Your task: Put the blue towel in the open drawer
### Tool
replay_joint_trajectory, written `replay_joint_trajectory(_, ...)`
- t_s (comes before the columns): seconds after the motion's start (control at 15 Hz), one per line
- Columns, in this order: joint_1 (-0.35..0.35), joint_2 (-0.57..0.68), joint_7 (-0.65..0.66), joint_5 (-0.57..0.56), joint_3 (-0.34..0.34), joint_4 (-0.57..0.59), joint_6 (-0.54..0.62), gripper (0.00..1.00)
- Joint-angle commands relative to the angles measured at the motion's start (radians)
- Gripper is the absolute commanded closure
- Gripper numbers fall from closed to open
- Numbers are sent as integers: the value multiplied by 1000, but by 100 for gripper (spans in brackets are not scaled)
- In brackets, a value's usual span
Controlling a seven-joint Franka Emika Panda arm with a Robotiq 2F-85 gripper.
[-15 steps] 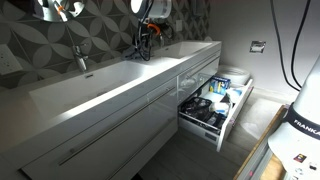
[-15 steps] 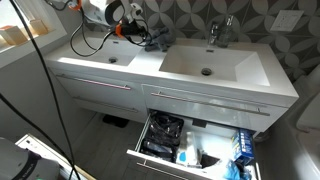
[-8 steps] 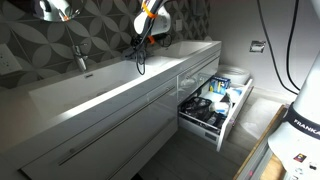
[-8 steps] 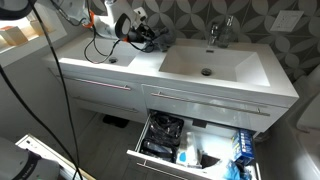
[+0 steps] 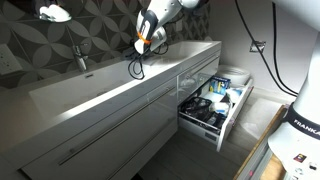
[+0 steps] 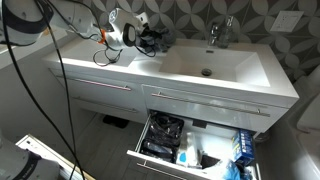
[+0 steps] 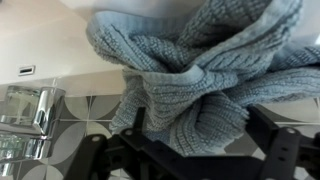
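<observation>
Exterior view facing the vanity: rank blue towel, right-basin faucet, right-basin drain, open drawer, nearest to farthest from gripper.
1. Blue towel: bunched on the counter, by the open gripper.
2. Faucet at the wall and drain in the basin, both toward the view's right: too close to call.
3. Open drawer: below the counter, pulled forward.

In an exterior view the camera stood low, off one end of the vanity [image 5: 110, 110]. It looked along its front, with the open drawer [image 5: 232, 115] at middle distance. In an exterior view the camera stood higher and in front, looking down on the same vanity [image 6: 200, 100] and into the drawer [image 6: 160, 163]. Both shared the faucet [image 5: 82, 55] and the patterned wall. The wrist view sat very close to the towel [image 7: 190, 70], possibly upside down, with a faucet [image 7: 28, 105] at its left edge.
</observation>
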Motion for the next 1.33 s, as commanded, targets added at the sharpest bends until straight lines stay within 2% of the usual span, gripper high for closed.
replay_joint_trajectory(0.0, 75, 194, 150, 84, -183, 166, -22, 0)
replay_joint_trajectory(0.07, 86, 225, 178, 96, -216, 187, -43, 0)
replay_joint_trajectory(0.13, 92, 249, 205, 104, -236, 206, -72, 25)
replay_joint_trajectory(0.2, 94, 274, 230, 108, -256, 229, -99, 26)
replay_joint_trajectory(0.4, 100, 311, 297, 97, -303, 272, -191, 47)
replay_joint_trajectory(0.53, 97, 303, 326, 71, -307, 288, -249, 62)
replay_joint_trajectory(0.8, 95, 253, 335, 15, -274, 289, -352, 88)
replay_joint_trajectory(0.87, 97, 230, 322, 4, -257, 278, -369, 92)
replay_joint_trajectory(1.07, 121, 170, 321, -32, -254, 220, -355, 95)
replay_joint_trajectory(1.27, 170, 83, 328, -71, -293, 109, -313, 94)
